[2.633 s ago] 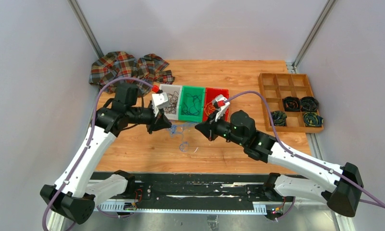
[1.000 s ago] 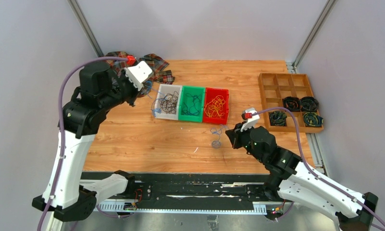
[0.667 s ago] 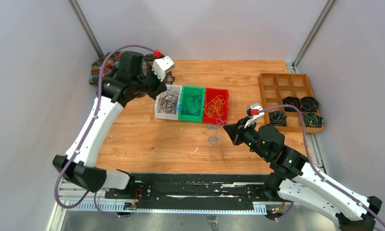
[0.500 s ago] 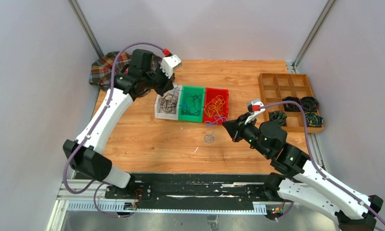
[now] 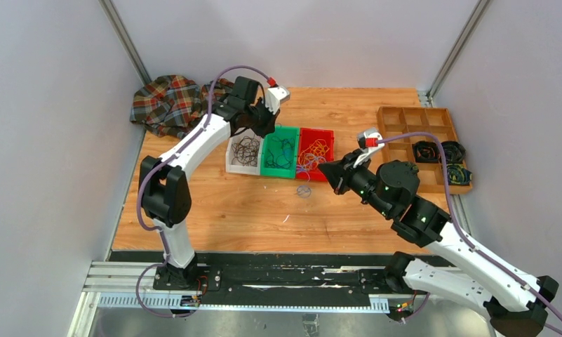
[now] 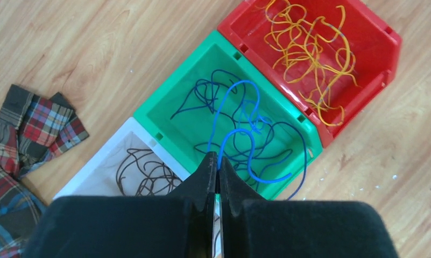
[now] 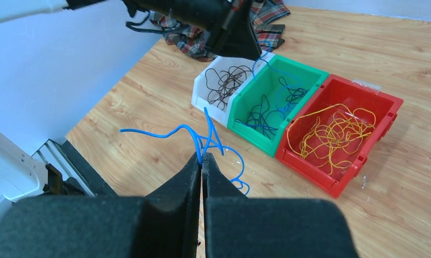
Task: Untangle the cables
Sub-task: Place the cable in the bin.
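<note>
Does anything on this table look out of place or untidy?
A plaid cloth lies crumpled at the far left corner of the table; it looks dropped there, not folded. Nothing else stands out.

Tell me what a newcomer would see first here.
A white bin, a green bin and a red bin stand in a row mid-table, each holding loose wires. The left hand pinches a blue wire above the green bin; the right hand holds a second wire before the red one.
</note>
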Tool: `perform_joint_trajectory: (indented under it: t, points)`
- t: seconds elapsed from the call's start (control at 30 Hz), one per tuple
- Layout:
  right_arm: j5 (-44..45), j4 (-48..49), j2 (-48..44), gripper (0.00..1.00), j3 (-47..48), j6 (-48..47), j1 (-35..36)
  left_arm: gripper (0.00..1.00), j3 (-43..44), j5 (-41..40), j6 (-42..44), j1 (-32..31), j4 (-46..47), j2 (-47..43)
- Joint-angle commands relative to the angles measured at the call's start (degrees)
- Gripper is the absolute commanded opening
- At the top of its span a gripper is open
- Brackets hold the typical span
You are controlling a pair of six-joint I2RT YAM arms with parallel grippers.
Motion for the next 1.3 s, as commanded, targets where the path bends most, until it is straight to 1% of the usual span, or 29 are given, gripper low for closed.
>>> perform_joint_trajectory:
  t: [0.0,0.03,0.07,0.1,0.13,0.23,0.33,0.43,0.47,0.53,0.6,0.63,0.7,0.77,0.83,1.03,1.17,1.27]
  points:
    - [-1.24,2.17,1.39,0.01,3.76,-1.32,-1.16,0.12,-0.25,-5.13,0.29,-1.14,5.61,2.16]
    - [-1.45,2.25,1.91,0.01,4.2,-1.34,-1.34,0.26,0.31,-5.66,0.03,-1.16,4.97,2.76]
    - [-1.64,2.38,2.44,0.01,4.59,-1.35,-1.44,0.49,1.08,-5.86,-0.32,-1.15,3.89,3.18]
    - [-1.74,2.5,2.96,0.01,4.96,-1.35,-1.49,0.69,1.69,-5.58,-0.51,-1.23,2.57,3.16]
    - [-1.81,2.63,3.46,0.01,5.31,-1.32,-1.64,0.8,2.13,-5.11,-0.47,-1.21,1.37,2.67]
    - [-2.33,3.14,5.03,0.01,6.43,-1.49,-2.16,0.99,0.91,-3.15,-0.42,-1.09,-0.3,-1.95]
    - [-3.24,3.59,7.62,0.01,8.14,-1.79,-3.1,0.98,0.69,-0.39,-1.14,-0.45,-4.29,-7.56]
    - [-3.73,5.08,10.86,0.01,9.52,-2.35,-4.38,0.98,5.11,-1.83,-1.16,0.35,-13.81,-11.1]
    - [-3.94,5.66,12.16,0.01,9.98,-2.55,-4.97,0.98,6.21,-2.14,-1.56,1.52,-16.46,-12.1]
    - [-4.59,6.64,16.01,0.01,11.82,-2.96,-6.48,0.98,5.5,-1.54,-4.1,5.09,-18.11,-15.5]
    - [-6.15,8.14,20.04,0.01,13.81,-2.94,-8.12,0.98,2.6,-1.82,-6.54,8.78,-17.9,-19.28]
    - [-6.63,8.67,22.19,0.01,15.0,-3.08,-8.76,0.98,0.63,-3.69,-6.86,10.23,-17.97,-21.25]
    - [-6.75,9.07,26.65,0.0,17.87,-3.43,-9.91,0.98,-3.44,-7.59,-4.99,12.08,-17.82,-25.3]
    - [-6.98,9.64,31.27,0.01,20.86,-4.06,-10.67,0.98,-7.83,-9.93,-2.06,13.32,-17.55,-28.81]
    - [-6.97,9.87,35.91,0.01,24.0,-5.22,-11.09,0.98,-12.06,-12.31,-1.06,14.23,-16.52,-31.48]
    - [-6.28,8.48,49.37,0.01,31.8,-7.76,-12.06,0.98,-20.92,-18.41,-0.68,16.93,-10.38,-35.35]
    - [-3.96,5.46,56.5,0.01,33.83,-9.43,-12.06,0.98,-23.57,-22.12,-0.69,17.94,-7.87,-36.25]
    - [-2.39,2.66,60.21,0.01,34.35,-11.18,-11.92,0.98,-24.73,-22.69,-0.51,18.42,-7.21,-36.82]
